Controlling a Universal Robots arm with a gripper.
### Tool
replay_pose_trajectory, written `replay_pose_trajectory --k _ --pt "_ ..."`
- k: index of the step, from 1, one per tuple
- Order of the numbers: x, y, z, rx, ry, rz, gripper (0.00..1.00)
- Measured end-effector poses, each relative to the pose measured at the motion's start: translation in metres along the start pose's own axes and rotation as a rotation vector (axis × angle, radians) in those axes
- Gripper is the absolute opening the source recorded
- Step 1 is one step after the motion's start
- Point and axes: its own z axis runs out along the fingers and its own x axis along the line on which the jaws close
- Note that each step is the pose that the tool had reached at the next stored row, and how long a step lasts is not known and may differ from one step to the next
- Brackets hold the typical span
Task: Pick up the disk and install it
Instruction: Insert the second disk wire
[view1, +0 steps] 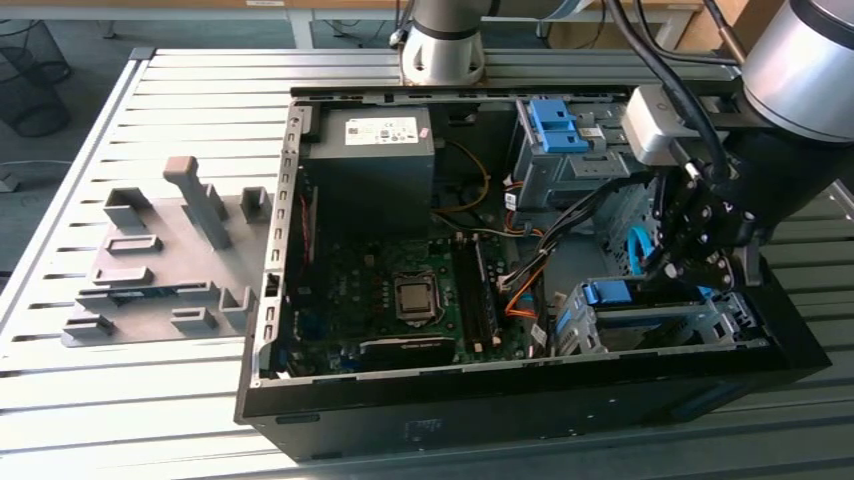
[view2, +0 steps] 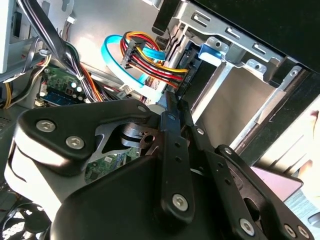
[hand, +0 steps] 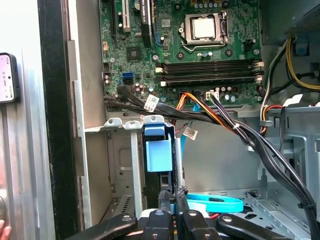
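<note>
So your tool (hand: 175, 197) is pinched nearly shut down inside the computer case (view1: 534, 400). It's right at the disk (hand: 159, 155) sitting in the drive bay (hand: 122, 165).

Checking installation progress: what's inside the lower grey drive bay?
A blue-framed disk sits inside the drive bay, with the gripper at its edge. Its label and far end are hidden by the bay.

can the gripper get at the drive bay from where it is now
Probably yes: the gripper hangs inside the open case right above the drive bay, fingers closed together at the blue caddy in it. The cable bundle runs beside, not across.
</note>
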Motion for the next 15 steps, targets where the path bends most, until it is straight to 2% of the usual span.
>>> replay_pose_trajectory --k 2,9,15 --pt "0.001 -0.0001 0.0002 -0.0001 -0.0015 0.001 0.16" --pt "0.0017 -0.0002 0.002 -0.0015 -0.0189 0.002 0.16" --pt "0.002 -0.0002 0.0034 -0.0018 -0.0226 0.002 0.16"
